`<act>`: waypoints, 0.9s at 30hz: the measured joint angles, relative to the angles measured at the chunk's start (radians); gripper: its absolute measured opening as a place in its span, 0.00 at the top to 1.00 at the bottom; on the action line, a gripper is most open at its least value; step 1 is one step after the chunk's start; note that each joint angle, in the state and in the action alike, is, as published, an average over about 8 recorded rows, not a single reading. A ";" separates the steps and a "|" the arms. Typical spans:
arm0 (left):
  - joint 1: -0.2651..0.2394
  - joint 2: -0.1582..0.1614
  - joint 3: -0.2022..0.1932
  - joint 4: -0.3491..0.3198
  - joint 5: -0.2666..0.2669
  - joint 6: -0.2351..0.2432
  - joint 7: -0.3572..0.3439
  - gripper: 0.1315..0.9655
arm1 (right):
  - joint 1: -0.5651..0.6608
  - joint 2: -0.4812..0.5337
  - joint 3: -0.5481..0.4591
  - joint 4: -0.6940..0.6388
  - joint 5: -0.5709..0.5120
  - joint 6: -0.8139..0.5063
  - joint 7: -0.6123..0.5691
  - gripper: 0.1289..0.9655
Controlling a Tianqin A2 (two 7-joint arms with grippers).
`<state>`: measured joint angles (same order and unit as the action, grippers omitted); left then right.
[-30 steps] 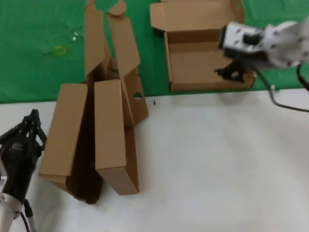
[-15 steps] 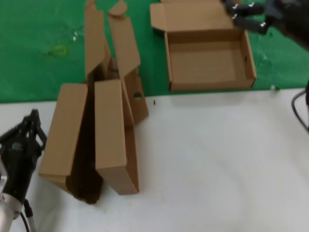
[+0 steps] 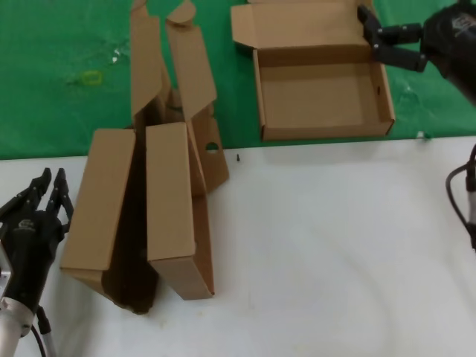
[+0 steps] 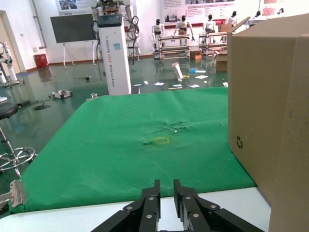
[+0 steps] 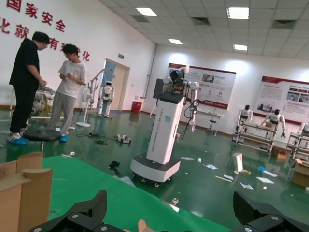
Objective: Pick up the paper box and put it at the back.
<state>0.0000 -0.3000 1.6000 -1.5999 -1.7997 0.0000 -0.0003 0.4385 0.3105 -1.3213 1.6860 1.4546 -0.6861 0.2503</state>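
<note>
The paper box (image 3: pixel 320 93) lies open on the green cloth (image 3: pixel 59 111) at the back right, lid folded back, nothing inside. My right gripper (image 3: pixel 383 41) is open and empty, hovering over the box's back right corner. In the right wrist view its fingers (image 5: pixel 91 208) stand wide apart, with a tip of a brown flap (image 5: pixel 141 225) between them. My left gripper (image 3: pixel 48 190) is parked at the front left, beside the two other boxes. In the left wrist view its fingertips (image 4: pixel 155 189) are a narrow gap apart and hold nothing.
Two near-identical brown boxes (image 3: pixel 111 201) (image 3: pixel 175 201) stand together at the left, flaps up, straddling the edge of the cloth; one shows in the left wrist view (image 4: pixel 270 111). The white tabletop (image 3: pixel 335 245) fills the front. A cable (image 3: pixel 461 193) hangs at the right.
My right gripper has lifted from the box's front right part and moved back to its back right corner. The box has not moved. The left arm stays parked.
</note>
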 joint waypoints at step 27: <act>0.000 0.000 0.000 0.000 0.000 0.000 0.000 0.45 | -0.175 -0.004 -0.111 -0.034 0.138 0.274 -0.100 0.00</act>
<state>0.0000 -0.3000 1.6000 -1.5999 -1.7998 0.0000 0.0001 0.2634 0.3063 -1.4327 1.6517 1.5927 -0.4118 0.1503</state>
